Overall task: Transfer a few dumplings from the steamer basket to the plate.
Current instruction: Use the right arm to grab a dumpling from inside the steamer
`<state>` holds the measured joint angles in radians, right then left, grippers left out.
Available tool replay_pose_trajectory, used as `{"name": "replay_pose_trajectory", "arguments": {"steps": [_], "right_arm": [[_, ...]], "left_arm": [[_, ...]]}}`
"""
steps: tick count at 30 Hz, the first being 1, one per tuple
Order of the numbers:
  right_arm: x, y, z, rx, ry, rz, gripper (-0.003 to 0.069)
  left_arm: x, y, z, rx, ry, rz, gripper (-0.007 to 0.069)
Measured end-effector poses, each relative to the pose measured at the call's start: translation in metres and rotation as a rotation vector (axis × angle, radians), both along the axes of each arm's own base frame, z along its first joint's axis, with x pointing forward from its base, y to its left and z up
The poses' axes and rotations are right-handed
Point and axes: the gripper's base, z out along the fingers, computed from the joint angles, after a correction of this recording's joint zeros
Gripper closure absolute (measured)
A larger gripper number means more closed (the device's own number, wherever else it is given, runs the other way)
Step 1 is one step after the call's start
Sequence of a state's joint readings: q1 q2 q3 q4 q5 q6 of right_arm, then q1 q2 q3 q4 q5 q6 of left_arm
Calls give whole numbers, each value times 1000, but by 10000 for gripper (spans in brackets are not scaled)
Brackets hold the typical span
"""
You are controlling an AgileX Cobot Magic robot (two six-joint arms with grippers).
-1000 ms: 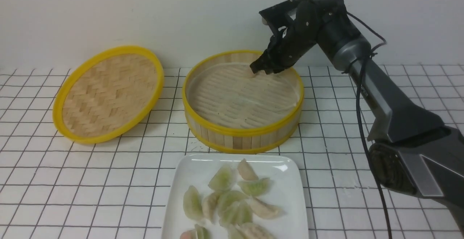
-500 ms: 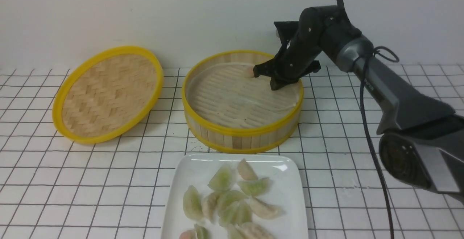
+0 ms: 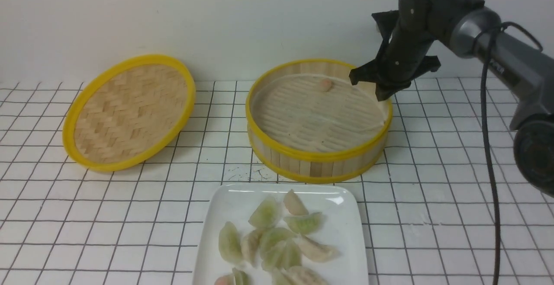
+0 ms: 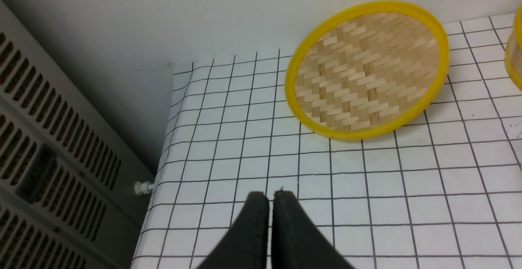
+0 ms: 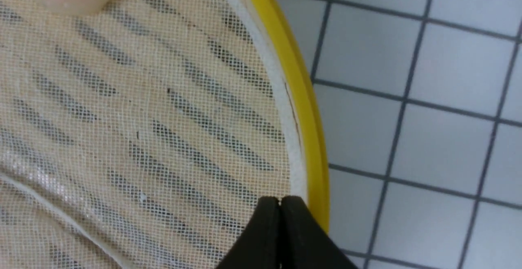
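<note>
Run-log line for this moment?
right gripper: shut, empty, at rim of round bamboo steamer basket | basket: one pinkish dumpling | white rectangular plate: several pale dumplings | left gripper: shut

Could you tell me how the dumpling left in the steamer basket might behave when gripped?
The dumpling looks soft and rounded, so it probably squashes under a hard pinch. Small, it is likely light and may cling to the mesh liner.

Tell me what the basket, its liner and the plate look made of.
Basket: matte bamboo slats, grain visible; rims smooth yellow, probably plastic.
Liner: fine white mesh, likely fabric or silicone.
Plate: glossy white with sharp highlights; ceramic or melamine, can't tell which.
</note>
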<state>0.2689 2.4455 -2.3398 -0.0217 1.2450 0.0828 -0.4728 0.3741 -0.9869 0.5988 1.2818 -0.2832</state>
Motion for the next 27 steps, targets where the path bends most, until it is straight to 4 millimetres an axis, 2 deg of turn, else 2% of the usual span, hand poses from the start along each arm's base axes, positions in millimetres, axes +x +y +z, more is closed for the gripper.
{"name": "replay_pose_trajectory", "arguments": {"steps": [3,7,10,12,13,16,17,21,24,27], "right_arm": [[2,6,5,31,-34,70,667],[14,18,11,120,-202,141,665],[21,22,6,145,-266,156,654],[27,26,-6,169,-287,172,624],[29,28,-14,182,-287,182,596],[32,31,-22,199,-294,198,543],[35,32,-25,211,-307,205,496],[40,35,-21,237,-358,214,365],[43,38,-26,241,-381,226,270],[44,40,-38,240,-365,233,237]], "left_arm": [[0,0,0,-2,-4,1,631],[2,-1,0,-13,1,8,631],[4,-2,-4,-13,15,13,631],[7,-3,-10,-5,35,14,631],[8,-4,-13,-1,44,14,631],[9,-5,-15,1,54,12,631],[10,-5,-16,-1,57,13,631],[10,-5,-16,-2,58,14,631],[10,-5,-16,-3,58,14,631],[10,-5,-16,-3,58,14,631]]}}
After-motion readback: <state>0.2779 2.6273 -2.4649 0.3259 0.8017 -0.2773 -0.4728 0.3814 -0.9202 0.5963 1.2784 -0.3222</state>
